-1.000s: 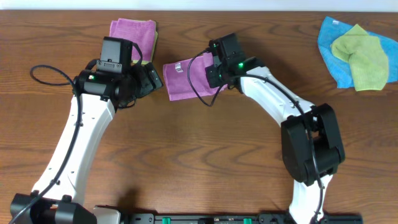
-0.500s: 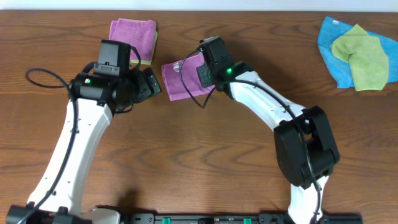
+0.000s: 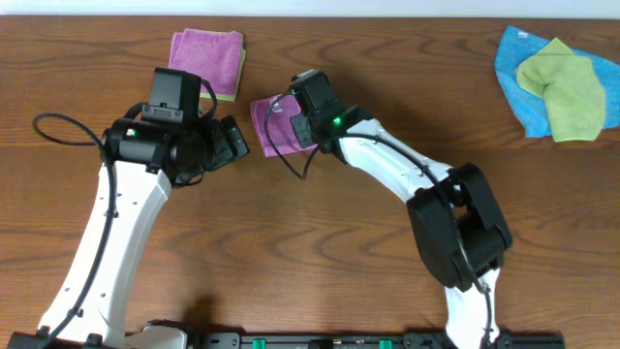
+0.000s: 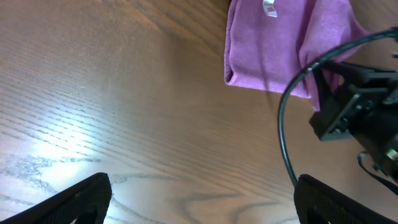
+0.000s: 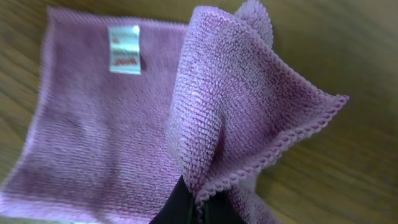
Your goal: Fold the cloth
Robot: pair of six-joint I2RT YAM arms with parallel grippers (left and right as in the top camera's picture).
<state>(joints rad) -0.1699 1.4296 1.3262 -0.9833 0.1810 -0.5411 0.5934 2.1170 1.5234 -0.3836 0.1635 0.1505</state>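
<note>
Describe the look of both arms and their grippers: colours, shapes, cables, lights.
The left arm and the right arm both have smooth white links joined by bulky black joint housings. A thin black cable loops beside each wrist. A small green light glows on the right wrist housing. The left gripper and the right gripper are black.

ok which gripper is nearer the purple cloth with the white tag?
Right. The right gripper is shut on a lifted corner of the tagged purple cloth. The left gripper hangs open beside the cloth, not touching it.
</note>
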